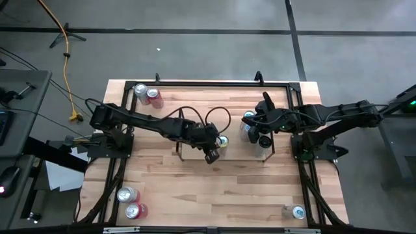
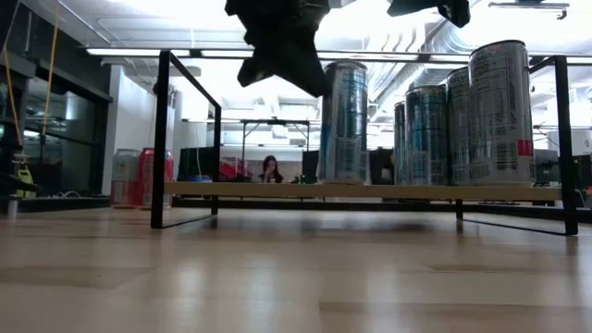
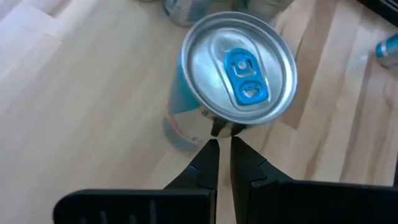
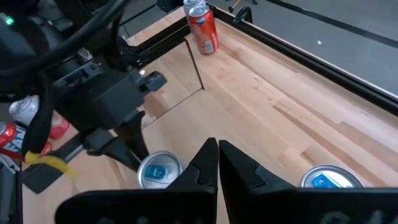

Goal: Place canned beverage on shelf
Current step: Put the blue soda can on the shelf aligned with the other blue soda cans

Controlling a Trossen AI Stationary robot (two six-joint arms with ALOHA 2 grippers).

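The shelf (image 1: 179,153) is a low black-rod rack with a wooden board (image 2: 277,189), standing mid-table. Several tall silver-blue cans stand upright on it. One stands alone (image 1: 223,141), and also shows in the low view (image 2: 344,120) and the left wrist view (image 3: 239,68). The others are grouped at the right end (image 2: 462,120). My left gripper (image 1: 211,153) is shut, with its tips (image 3: 218,144) at the lone can's top rim. My right gripper (image 1: 263,140) is shut and empty, and hovers (image 4: 217,149) above the right-end cans (image 4: 326,177). My left gripper's shut fingertips (image 3: 211,152) stand right at the rim (image 3: 214,121) of the lone can's top, coming from above and from the near-left side. I cannot tell whether they touch it. The can stands upright on the shelf board.
A silver can (image 1: 141,91) and a red can (image 1: 155,98) stand at the far left corner. Two more cans (image 1: 130,201) stand at the near left and one (image 1: 296,212) at the near right. A black rail frame (image 1: 221,83) runs along the table's edges. Bare wood lies in front of the shelf.
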